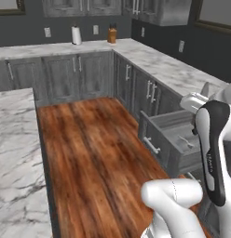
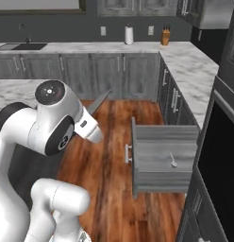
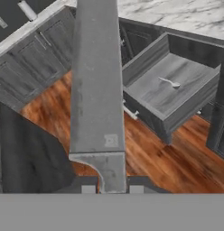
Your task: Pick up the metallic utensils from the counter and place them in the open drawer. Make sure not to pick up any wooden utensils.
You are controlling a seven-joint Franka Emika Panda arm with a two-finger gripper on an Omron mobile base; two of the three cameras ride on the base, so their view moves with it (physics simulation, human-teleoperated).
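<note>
Knife (image 3: pixel 96 81): blade tip runs off the hand view at 12 o'clock; handle hidden between the fingers (image 3: pixel 88 188), of which only small dark tips show. In the right base view just the blade (image 2: pixel 99 102) juts from behind the arm. Open drawer (image 1: pixel 166 135): its 3 o'clock end is covered by the arm in the left base view. Small pale piece (image 2: pixel 172 160) inside: a spoon. Marble tabletop (image 1: pixel 15 153): cut off at 9 and 6 o'clock.
</note>
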